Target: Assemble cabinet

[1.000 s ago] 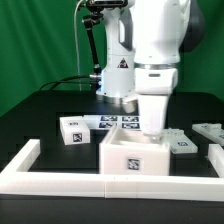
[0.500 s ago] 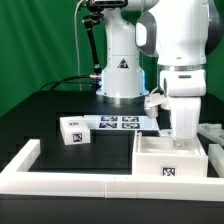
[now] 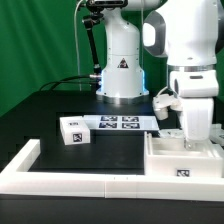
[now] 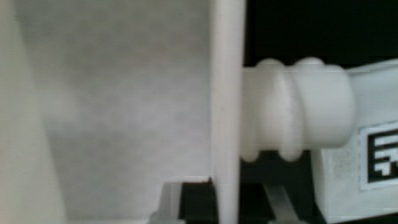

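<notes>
The cabinet is an open white box with a tag on its front face. It stands at the exterior view's right, against the low white wall. My gripper reaches down into the box from above and is shut on its thin back panel. In the wrist view the panel runs edge-on between my two dark fingers. Just beyond the panel lies a white ribbed knob on a tagged part.
A small white tagged block lies at the exterior view's left of centre. The marker board lies behind it by the robot base. The low white wall runs along the front and turns back at both ends.
My gripper has slid the cabinet box along the front wall from the middle to the exterior view's right, with the grip on the panel unchanged.
</notes>
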`<control>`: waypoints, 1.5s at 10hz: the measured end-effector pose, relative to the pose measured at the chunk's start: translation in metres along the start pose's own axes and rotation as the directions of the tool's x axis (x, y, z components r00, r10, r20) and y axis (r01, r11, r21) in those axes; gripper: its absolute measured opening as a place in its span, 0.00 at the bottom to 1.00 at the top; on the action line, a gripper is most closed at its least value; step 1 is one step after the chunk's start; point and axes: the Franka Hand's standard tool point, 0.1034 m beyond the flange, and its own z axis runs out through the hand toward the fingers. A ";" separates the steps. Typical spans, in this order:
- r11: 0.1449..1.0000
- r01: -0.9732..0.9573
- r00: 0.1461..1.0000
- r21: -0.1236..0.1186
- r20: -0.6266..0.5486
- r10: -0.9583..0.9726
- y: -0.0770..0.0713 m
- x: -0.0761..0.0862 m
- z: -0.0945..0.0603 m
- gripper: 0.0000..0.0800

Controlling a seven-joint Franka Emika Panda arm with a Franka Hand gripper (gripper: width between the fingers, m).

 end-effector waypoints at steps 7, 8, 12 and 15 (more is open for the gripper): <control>1.000 -0.007 1.000 -0.001 -0.001 0.007 0.000 0.006 0.000 0.53; 1.000 -0.006 1.000 -0.005 -0.001 0.006 0.002 0.006 -0.003 0.53; 0.999 -0.007 1.000 -0.034 0.002 0.007 0.002 0.003 -0.026 0.97; 0.998 -0.028 1.000 -0.055 0.009 0.028 -0.016 0.008 -0.057 1.00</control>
